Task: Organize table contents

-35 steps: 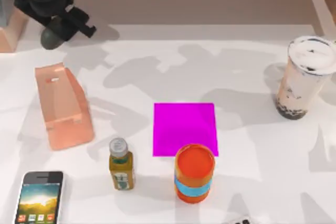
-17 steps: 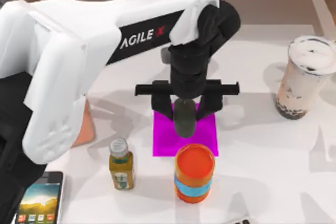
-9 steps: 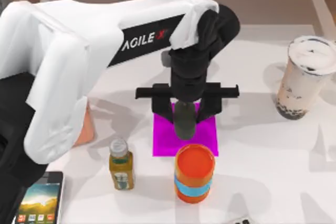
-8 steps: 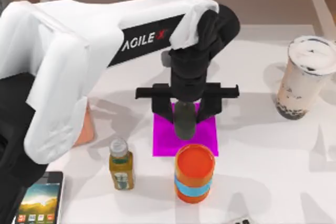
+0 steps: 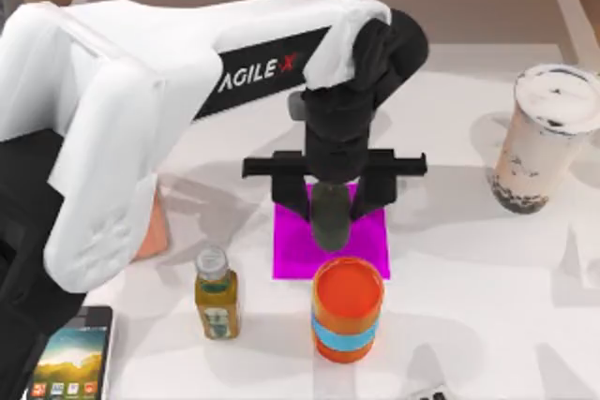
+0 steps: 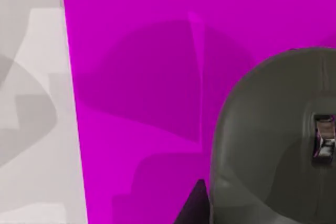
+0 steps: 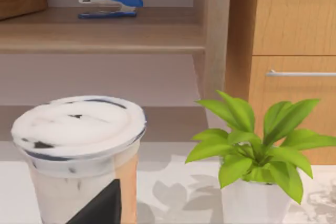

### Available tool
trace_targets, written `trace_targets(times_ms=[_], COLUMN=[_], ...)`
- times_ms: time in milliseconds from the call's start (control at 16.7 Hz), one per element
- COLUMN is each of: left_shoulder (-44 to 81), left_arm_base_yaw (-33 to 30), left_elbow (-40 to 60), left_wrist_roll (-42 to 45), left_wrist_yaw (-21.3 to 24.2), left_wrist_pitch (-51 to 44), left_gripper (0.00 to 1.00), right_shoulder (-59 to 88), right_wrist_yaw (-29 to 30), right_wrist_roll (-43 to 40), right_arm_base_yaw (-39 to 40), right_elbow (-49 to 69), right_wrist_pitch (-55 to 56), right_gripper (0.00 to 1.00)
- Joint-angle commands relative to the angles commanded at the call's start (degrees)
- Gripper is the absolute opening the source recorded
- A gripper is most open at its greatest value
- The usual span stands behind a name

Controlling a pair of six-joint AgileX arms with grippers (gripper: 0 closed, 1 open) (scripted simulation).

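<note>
The table [image 5: 469, 325] stretches well beyond the left gripper [image 5: 330, 203] on every side, and directly beneath that gripper lies a magenta mat [image 5: 300, 255]. The left gripper is clenched on the mouse [image 5: 329, 217], its fingers [image 5: 378, 196] pressing the flanks, and holds it low over the mat; whether the mouse touches the mat I cannot tell. In the left wrist view the mouse [image 6: 273, 140] is a dark grey, smooth dome with a small metallic scroll wheel, its shadow falling on the mat [image 6: 136, 103] beside it.

Just in front of the gripper stands an orange can [image 5: 348, 309] (blue-banded, tall). That is the main risk, I judge: a release or retreat that drifts toward it could knock it over, and opening the fingers while the mouse hangs above the mat could let its rounded body slide off.

Well to the gripper's right stands the milk-tea cup [image 5: 543, 138]; near its left, an amber bottle [image 5: 216, 292]; farther that way, at the table's edge, the smartphone [image 5: 67, 355]. The right gripper is parked facing the cup [image 7: 79, 150]; I cannot tell its state.
</note>
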Motion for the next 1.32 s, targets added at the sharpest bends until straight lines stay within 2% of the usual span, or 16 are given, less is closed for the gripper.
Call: trace_targets(times_ms=[420, 1020, 1320], left_shoulder=[0.00, -0.08, -9.11], left_arm_base_yaw=[0.00, 0.12, 1.80], left_elbow=[0.00, 0.01, -2.91], left_wrist_roll=[0.00, 0.05, 5.68], left_wrist_yaw=[0.00, 0.00, 0.01], left_wrist_pitch=[0.00, 0.00, 0.88], left_gripper=[0.98, 1.00, 1.00], right_shoulder=[0.00, 0.00, 0.00], right_wrist_yaw=[0.00, 0.00, 0.00], right_wrist_roll=[0.00, 0.00, 0.00], right_arm_base_yaw=[0.00, 0.00, 0.00], right_elbow=[0.00, 0.00, 0.00], right_wrist_pitch=[0.00, 0.00, 0.00], right_gripper=[1.00, 1.00, 1.00])
